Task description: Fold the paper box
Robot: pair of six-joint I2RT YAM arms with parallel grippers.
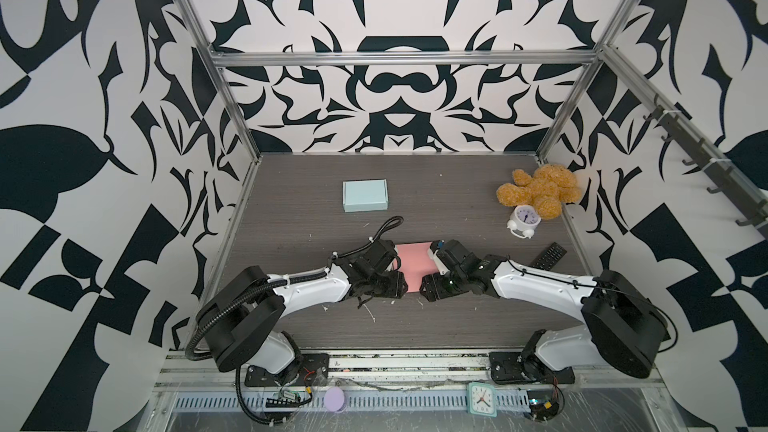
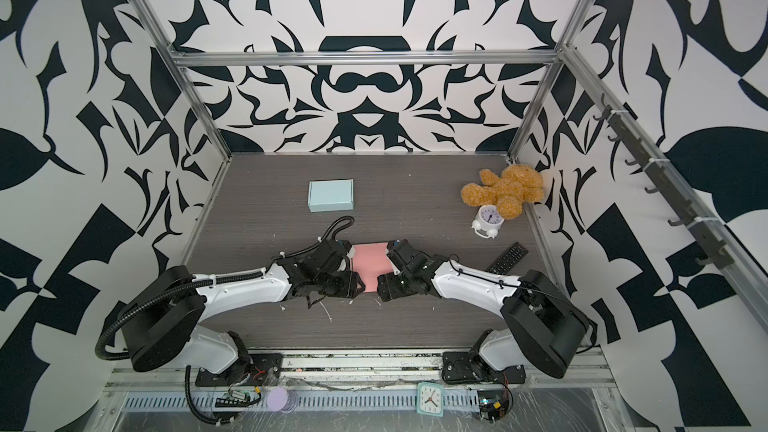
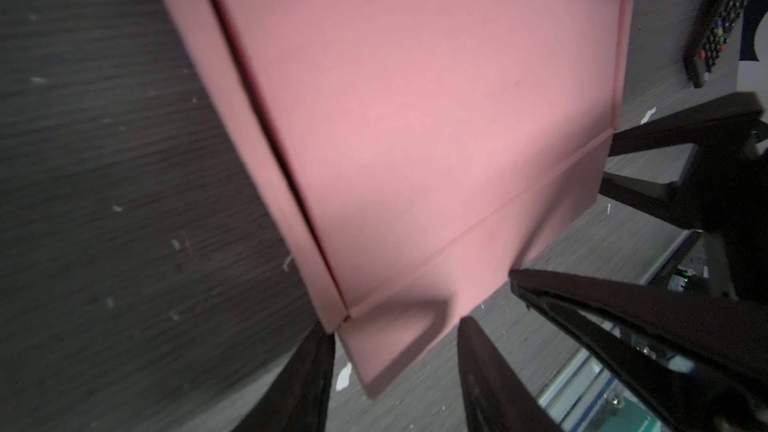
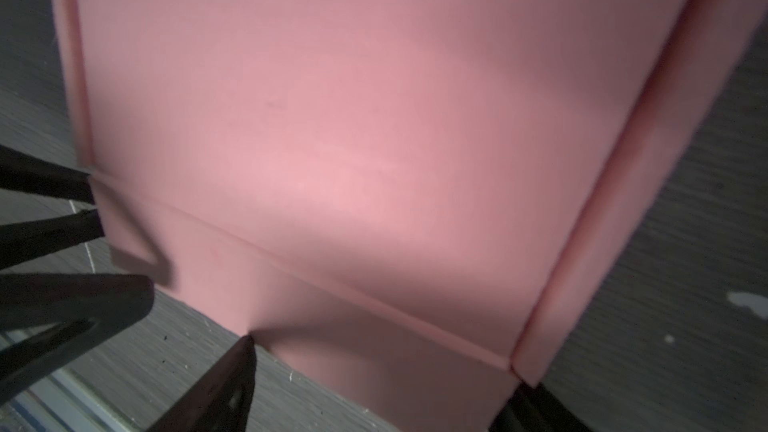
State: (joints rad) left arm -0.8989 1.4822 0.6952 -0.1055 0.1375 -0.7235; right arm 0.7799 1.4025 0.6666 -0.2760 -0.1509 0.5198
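Observation:
The pink paper box (image 1: 411, 261) (image 2: 370, 261) lies at the table's middle between my two arms, its side walls partly raised. My left gripper (image 1: 401, 280) (image 3: 395, 351) is at its near left corner. The jaws are open, astride the end of the front flap (image 3: 399, 338), with both fingertips (image 3: 320, 363) touching pink edges. At the near right corner my right gripper (image 1: 424, 284) (image 4: 386, 367) is open wide across the same flap (image 4: 374, 351). One fingertip (image 4: 245, 351) touches the flap's edge. The other is at the corner.
A closed light-blue box (image 1: 365, 195) sits behind the pink one. At the back right are a brown teddy bear (image 1: 540, 191), a white alarm clock (image 1: 524, 221) and a black remote (image 1: 548, 256) (image 3: 723, 14). A square clock (image 1: 482, 398) lies on the front rail.

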